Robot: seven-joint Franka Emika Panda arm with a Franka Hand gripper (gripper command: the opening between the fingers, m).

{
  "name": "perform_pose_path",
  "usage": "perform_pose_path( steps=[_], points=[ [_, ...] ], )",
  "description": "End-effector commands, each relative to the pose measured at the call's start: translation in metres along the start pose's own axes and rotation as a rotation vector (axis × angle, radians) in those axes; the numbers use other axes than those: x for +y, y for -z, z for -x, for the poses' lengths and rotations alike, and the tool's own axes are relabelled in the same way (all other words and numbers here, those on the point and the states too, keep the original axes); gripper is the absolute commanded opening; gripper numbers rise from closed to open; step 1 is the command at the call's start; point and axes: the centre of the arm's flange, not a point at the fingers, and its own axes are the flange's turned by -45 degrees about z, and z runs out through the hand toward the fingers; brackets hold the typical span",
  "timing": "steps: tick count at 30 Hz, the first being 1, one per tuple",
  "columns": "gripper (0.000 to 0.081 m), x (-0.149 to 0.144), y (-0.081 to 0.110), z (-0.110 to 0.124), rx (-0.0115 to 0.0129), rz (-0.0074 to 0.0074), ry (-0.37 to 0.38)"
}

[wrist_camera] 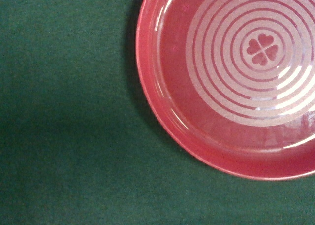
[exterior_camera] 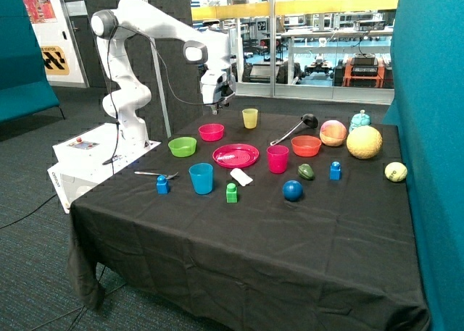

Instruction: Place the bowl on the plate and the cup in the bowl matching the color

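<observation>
Outside view: my white arm is reaching over a table (exterior_camera: 239,229) that is wearing a black cloth, and my fingers (exterior_camera: 215,99) are hanging in the air above the far side of it, over the small pink bowl (exterior_camera: 211,132). I cannot tell whether they are spread or pressed together, and they are touching nothing. The pink bowl is sitting on the cloth just behind the pink plate (exterior_camera: 235,156), apart from it and not on it. The pink plate is lying flat near the middle of the table. The pink cup (exterior_camera: 278,158) is standing upright just beside the plate, on the side away from the green bowl (exterior_camera: 183,146), and it is not in any bowl. The green bowl is sitting next to the pink bowl. A blue cup (exterior_camera: 201,178) is standing in front of the plate, with a green block (exterior_camera: 231,193) and a small white object (exterior_camera: 241,176) near it. A yellow cup (exterior_camera: 250,118) is standing at the far edge, and an orange bowl (exterior_camera: 306,145) is sitting beyond the pink cup.

In the wrist view, a pink dish (wrist_camera: 231,82) is filling one corner of the picture, showing pale concentric rings and a four-heart clover at its centre, with dark cloth around it. My fingers are not appearing there.
</observation>
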Motion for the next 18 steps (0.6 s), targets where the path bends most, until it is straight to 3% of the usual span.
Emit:
perform_pose_path(
  steps=[1, 3, 4, 5, 6, 7, 11, 18],
  points=[
    [0.0808, -0.001, 0.000, 0.004, 0.0042, 0.0045, 0.098],
    [0.0808, -0.012, -0.005, 0.008, 0.0041, 0.0047, 0.160],
    [0.0455, -0.015, -0.006, 0.009, 0.0041, 0.0047, 0.165],
    [0.0236, -0.017, -0.007, 0.010, 0.0041, 0.0047, 0.166],
    [0.0126, -0.020, -0.008, 0.011, 0.0040, 0.0047, 0.175],
    [0.0071, -0.022, -0.009, 0.012, 0.0040, 0.0047, 0.181],
    [0.0017, -0.032, -0.014, 0.018, 0.0039, 0.0048, 0.224],
    [0.0036, -0.049, -0.024, 0.033, 0.0038, 0.0049, 0.293]
  ],
)
